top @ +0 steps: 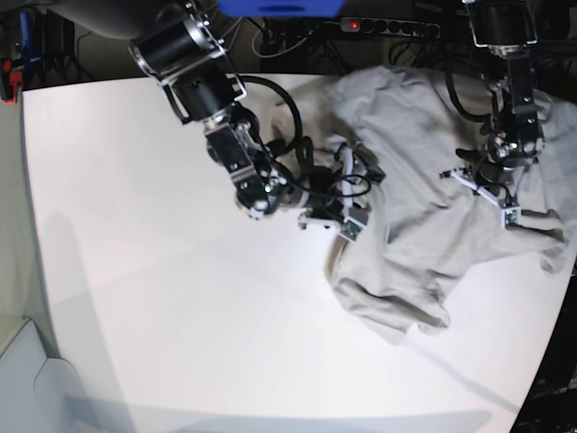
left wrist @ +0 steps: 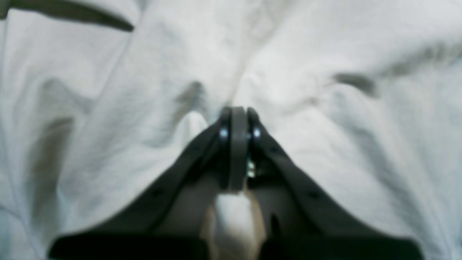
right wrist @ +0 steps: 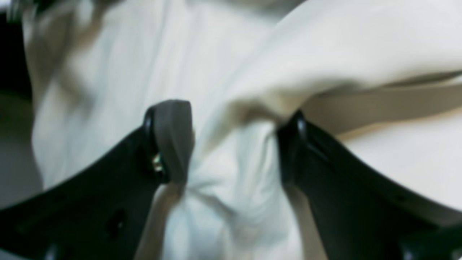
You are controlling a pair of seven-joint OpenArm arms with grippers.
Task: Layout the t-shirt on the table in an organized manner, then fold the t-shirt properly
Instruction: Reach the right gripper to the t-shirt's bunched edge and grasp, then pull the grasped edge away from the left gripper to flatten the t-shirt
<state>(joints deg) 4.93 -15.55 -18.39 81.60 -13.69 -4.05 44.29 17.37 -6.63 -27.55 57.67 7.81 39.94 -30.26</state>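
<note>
The t-shirt point(top: 424, 216) lies crumpled at the desk's point(top: 162, 271) far right side. The right gripper point(right wrist: 231, 144) gapes wide around its near edge fold — gripping nothing yet; the left gripper point(left wrist: 238, 119) is closed, pressed into cloth further right.

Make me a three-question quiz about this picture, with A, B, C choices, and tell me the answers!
1. Where on the table does the t-shirt lie?
A. the right side of the overhead picture
B. the left side
C. hanging off the near edge

2. How many robot arms reach onto the shirt?
A. one
B. two
C. three

3. How does the left gripper stand?
A. wide open
B. shut
C. out of view

Answers:
1. A: the crumpled shirt covers the right part, while the left part is bare white.
2. B: one arm comes in from each side.
3. B: its jaws meet over the cloth, while the right gripper stands open with cloth between its jaws.
</note>
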